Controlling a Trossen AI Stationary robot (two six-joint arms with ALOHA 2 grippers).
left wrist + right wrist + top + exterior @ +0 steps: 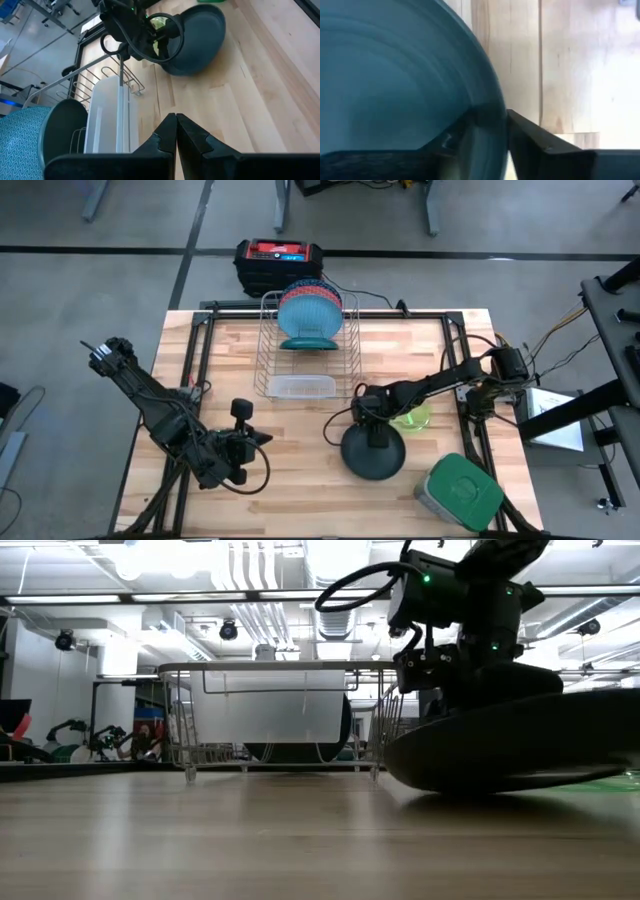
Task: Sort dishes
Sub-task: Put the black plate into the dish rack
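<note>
1. Dark green plate point(373, 454) lies on the table point(300, 500), near-right of the rack point(306, 350).
2. Right gripper point(492, 131) pinches its rim; seat grip fully, then lift level.
3. Left gripper point(176, 136) closed, empty, waiting near-left.

**Where everything sits on my table**

My right gripper point(372, 430) clamps the rim of the dark green round plate point(374, 455), near the table's front, right of centre. The translucent neon-green cup point(413, 418) lies just beside it, farther right. The silver wire rack point(305, 345) stands behind, holding upright plates. My left gripper point(241, 412), fingers together, waits front-left.
</note>
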